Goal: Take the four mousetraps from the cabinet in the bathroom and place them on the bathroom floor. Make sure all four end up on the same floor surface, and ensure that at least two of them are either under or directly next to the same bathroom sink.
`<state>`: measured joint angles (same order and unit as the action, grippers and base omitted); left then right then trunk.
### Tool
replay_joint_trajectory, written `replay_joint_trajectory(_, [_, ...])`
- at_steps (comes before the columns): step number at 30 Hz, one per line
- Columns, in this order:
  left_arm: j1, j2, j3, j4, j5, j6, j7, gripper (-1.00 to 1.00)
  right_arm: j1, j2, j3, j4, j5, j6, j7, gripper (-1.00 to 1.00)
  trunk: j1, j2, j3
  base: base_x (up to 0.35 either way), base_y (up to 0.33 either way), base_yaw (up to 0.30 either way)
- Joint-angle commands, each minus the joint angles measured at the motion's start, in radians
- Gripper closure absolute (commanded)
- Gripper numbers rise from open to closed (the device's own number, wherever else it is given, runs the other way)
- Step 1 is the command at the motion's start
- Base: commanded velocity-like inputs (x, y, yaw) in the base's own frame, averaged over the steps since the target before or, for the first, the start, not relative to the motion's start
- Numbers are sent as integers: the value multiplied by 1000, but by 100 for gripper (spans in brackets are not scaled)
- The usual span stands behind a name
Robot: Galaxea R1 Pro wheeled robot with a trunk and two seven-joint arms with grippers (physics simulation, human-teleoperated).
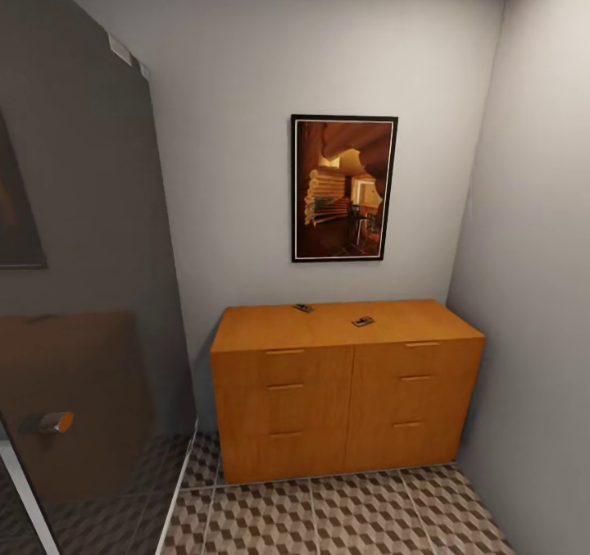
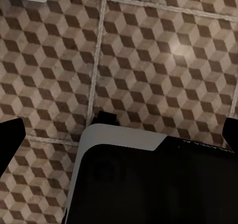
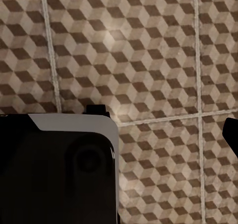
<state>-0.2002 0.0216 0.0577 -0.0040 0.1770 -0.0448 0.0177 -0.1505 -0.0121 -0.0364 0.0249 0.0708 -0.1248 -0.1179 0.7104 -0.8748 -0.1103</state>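
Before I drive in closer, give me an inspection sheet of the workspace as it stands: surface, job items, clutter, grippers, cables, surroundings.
Surface: cube-patterned tiled floor with pale grout; the cabinet top is smooth and flat.
Job's things: two mousetraps lie on the cabinet top, the rear mousetrap near the wall and the right mousetrap nearer the front; they lie apart. No other traps seen. The drawers look closed.
Clutter: nothing seen.
Grippers: both wrist views look down at floor tile; dark finger edges at the frame sides, too little to judge open or shut.
Cables: nothing seen.
Surroundings: framed picture above the cabinet, grey walls, a dark glossy panel on the left.
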Motion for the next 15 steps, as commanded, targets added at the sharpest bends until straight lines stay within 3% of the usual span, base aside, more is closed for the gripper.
replay_joint_trajectory(1, [-1, 0, 5, 1, 2, -3, 1, -100, -1, 0, -4, 3, 7, -5, -3, -100, 0, -1, -2, 14, 6, 0])
replay_joint_trajectory(15, [-1, 0, 5, 1, 1, -3, 1, -100, -1, 1, -5, 3, 4, -12, -3, -100, 0, -1, -1, 3, 1, -12])
